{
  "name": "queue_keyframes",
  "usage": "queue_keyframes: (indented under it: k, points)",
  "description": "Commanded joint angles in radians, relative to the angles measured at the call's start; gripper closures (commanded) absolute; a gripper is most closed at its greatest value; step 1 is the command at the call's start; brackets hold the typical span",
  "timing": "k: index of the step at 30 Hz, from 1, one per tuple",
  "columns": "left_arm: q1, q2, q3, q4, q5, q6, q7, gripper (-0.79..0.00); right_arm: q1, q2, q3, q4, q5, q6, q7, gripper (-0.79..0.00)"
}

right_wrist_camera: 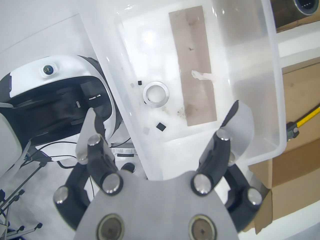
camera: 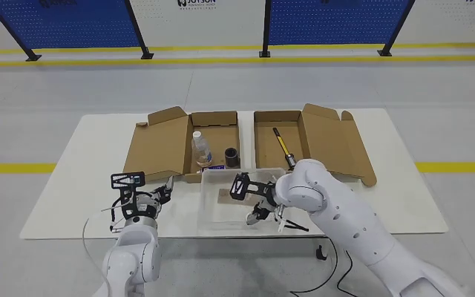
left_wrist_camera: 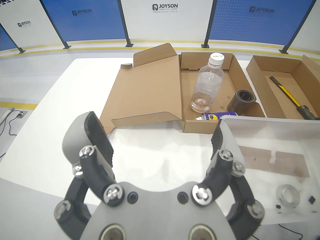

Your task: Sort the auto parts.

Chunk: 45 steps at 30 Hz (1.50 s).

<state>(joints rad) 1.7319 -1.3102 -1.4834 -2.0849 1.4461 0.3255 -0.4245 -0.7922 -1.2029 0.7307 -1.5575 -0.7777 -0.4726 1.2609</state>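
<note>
Silver metal ring [right_wrist_camera: 156, 94] lying flat on the floor of the clear bin [right_wrist_camera: 272, 51], toward the bin's near wall on the robot's side. Small black squares [right_wrist_camera: 161, 126] loose just beside the ring, and a brown strip [right_wrist_camera: 195, 63] stuck to the bin floor alongside. Probably the last parts waiting to be sorted, gathered in the bin to keep small pieces from straying over the counter [camera: 74, 193]. Right claw [right_wrist_camera: 162, 111] hanging over the bin and tilted down into it, spread wide and holding nothing. Ring in line with the gap between its fingertips and just beyond them, not touched, so likely lined up for closing around the ring. Left claw [left_wrist_camera: 155, 123] just outside the bin's left wall, above bare counter, also spread wide and empty, well apart from the ring; apparently parked out of the way. Beyond the bin's far left corner, an open cardboard box [left_wrist_camera: 200, 126] holding an upright clear bottle [left_wrist_camera: 207, 86], a black cylinder [left_wrist_camera: 241, 101] and a blue spray can [left_wrist_camera: 217, 116] on its side, seemingly one sorted group. Beyond the bin's far right corner, a second open box [camera: 278, 117] with a yellow-handled hammer [camera: 283, 147] alone, seemingly the tools group.
</note>
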Motion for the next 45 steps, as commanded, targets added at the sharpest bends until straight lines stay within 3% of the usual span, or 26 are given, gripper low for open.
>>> queue_keyframes:
  k: [1,11,12,15,16,19,23,25,32,36,39,45]
  points:
    - [0.0,0.0,0.0,0.0,0.0,0.0,0.0,-0.785,-0.004,0.006,0.017,-0.03,0.001,0.02,0.018,-0.785]
    - [0.0,0.0,0.0,0.0,0.0,0.0,0.0,-0.785,-0.006,0.028,0.067,-0.141,-0.125,0.149,0.143,-0.785]
    - [0.0,0.0,0.0,0.0,0.0,0.0,0.0,-0.785,-0.005,0.028,0.066,-0.14,-0.131,0.152,0.152,-0.717]
    - [0.0,0.0,0.0,0.0,0.0,0.0,0.0,-0.785,0.001,0.027,0.061,-0.118,-0.141,0.157,0.16,-0.65]
    - [0.0,0.0,0.0,0.0,0.0,0.0,0.0,-0.785,0.003,0.026,0.056,-0.105,-0.139,0.154,0.16,-0.573]
    - [0.0,0.0,0.0,0.0,0.0,0.0,0.0,-0.785,0.014,0.02,0.039,-0.066,-0.143,0.151,0.146,-0.6]
    - [0.0,0.0,0.0,0.0,0.0,0.0,0.0,-0.785,0.036,0.009,0.012,-0.01,-0.139,0.14,0.127,-0.573]
    - [0.0,0.0,0.0,0.0,0.0,0.0,0.0,-0.785,0.049,0.001,-0.009,0.019,-0.133,0.136,0.123,-0.536]
    - [0.0,0.0,0.0,0.0,0.0,0.0,0.0,-0.785,0.096,-0.042,-0.108,0.154,-0.099,0.096,0.083,-0.529]
    - [0.0,0.0,0.0,0.0,0.0,0.0,0.0,-0.785,0.124,-0.074,-0.168,0.231,-0.083,0.08,0.055,-0.48]
    - [0.0,0.0,0.0,0.0,0.0,0.0,0.0,-0.785,0.144,-0.098,-0.207,0.289,-0.074,0.07,0.033,-0.4]
    - [0.0,0.0,0.0,0.0,0.0,0.0,0.0,-0.785,0.174,-0.145,-0.27,0.386,-0.055,0.049,-0.002,-0.388]
